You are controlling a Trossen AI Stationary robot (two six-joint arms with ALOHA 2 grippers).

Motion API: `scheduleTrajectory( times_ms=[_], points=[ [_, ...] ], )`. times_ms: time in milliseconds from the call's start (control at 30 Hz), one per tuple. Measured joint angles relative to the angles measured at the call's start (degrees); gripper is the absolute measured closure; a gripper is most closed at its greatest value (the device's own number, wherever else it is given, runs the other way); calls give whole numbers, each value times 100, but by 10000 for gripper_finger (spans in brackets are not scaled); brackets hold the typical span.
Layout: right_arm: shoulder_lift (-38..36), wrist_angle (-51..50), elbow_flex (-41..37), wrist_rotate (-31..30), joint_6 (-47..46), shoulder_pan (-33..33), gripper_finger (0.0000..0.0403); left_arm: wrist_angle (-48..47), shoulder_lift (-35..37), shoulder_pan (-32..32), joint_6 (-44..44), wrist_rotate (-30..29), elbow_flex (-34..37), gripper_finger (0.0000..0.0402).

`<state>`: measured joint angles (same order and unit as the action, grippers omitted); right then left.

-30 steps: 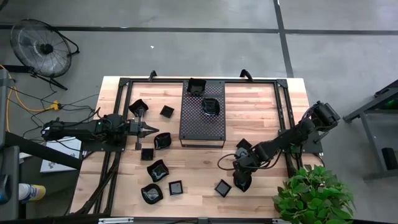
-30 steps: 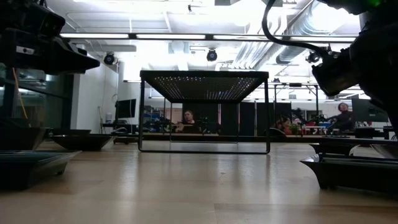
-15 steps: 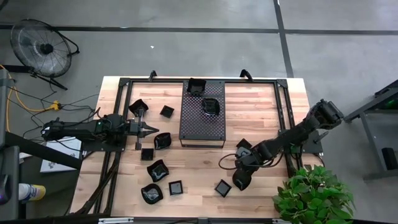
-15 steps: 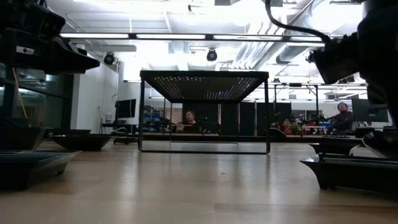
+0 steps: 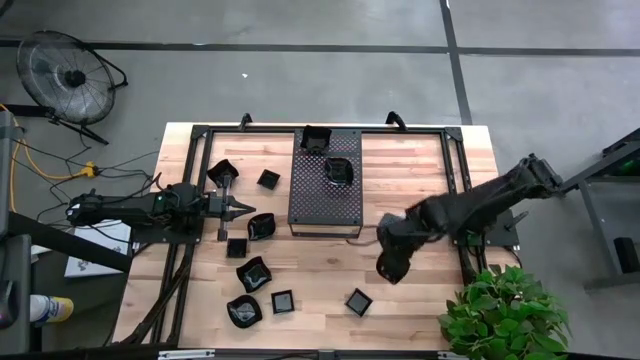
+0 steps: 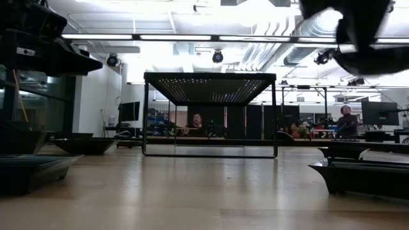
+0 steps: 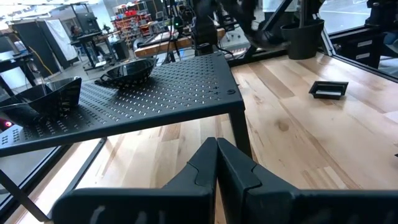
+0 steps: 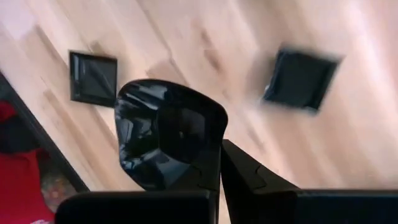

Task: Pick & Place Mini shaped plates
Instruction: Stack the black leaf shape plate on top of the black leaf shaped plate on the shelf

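Observation:
In the high view, my right gripper (image 5: 388, 268) hangs over the table's near right part, shut on a rounded glossy black mini plate (image 8: 165, 134). My left gripper (image 5: 245, 208) waits shut, left of the perforated tray (image 5: 325, 205); its wrist view shows the fingers (image 7: 216, 149) closed. Two mini plates (image 5: 316, 140) (image 5: 338, 170) sit on the tray. Several more lie flat on the wood to the left and near side, such as a wavy one (image 5: 252, 273) and a square one (image 5: 358, 301). My right gripper pinches the rounded mini plate by its rim (image 8: 210, 149) between the two fingers. The plate sticks out sideways from the fingertips. It is lifted clear, high above the wood and the two square plates (image 8: 93, 78) (image 8: 301, 78) below.
A black metal frame (image 5: 455, 190) runs around the table. A potted plant (image 5: 505, 315) stands at the near right corner and a fan (image 5: 65, 70) on the floor beyond the far left. Bare wood lies right of the tray (image 5: 410, 180). People show far off in the room.
My right gripper has risen from the table with the rounded plate and moved a little toward the far edge. The plate is now lifted clear. In the low view the arm has climbed to the picture's top.

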<state>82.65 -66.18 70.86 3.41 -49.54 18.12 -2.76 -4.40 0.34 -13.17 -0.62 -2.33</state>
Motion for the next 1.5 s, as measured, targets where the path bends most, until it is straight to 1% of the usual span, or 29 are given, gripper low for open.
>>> scheduleTrajectory(
  times_ms=[133, 333, 433, 533, 633, 767, 867, 967, 1067, 1200, 1367, 1500],
  points=[
    [2, -468, 763, -234, 1054, -609, 402, 0, 2, 2, -2, 0, 2, 400],
    [2, -511, 1592, -416, 2855, -1702, 402, 0, 2, 1, -2, 0, 1, 400],
    [2, -409, 1818, -450, 3937, -2270, 402, 0, 1, 0, -1, -1, 1, 400],
    [6, -79, 1898, -499, 4638, -2812, 403, 0, 2, 0, -1, 0, 0, 400],
    [7, 224, 1937, -227, 5379, -3308, 403, 0, 2, 2, -2, 0, 0, 400],
    [121, 590, 1944, 74, 6053, -3909, 403, 0, 0, 1, 0, 0, 0, 400],
    [362, 766, 1944, 323, 6310, -4282, 403, 0, 2, 2, -2, 0, 2, 400],
    [677, 841, 1944, 589, 6580, -4519, 403, 0, 1, 2, -1, 0, 0, 400],
    [1032, 603, 2155, 640, 6825, -4626, 403, 0, 2, 0, 0, -1, 0, 400],
    [1574, 181, 2923, 641, 7137, -4635, 403, 0, 1, 0, -1, 0, 0, 400],
    [2326, -898, 4479, 629, 7634, -4635, 403, 0, 1, 0, 0, -2, 1, 400],
    [2960, -1486, 5717, 728, 8011, -4670, 403, 0, 1, 2, -1, 0, 0, 400]
  ],
)
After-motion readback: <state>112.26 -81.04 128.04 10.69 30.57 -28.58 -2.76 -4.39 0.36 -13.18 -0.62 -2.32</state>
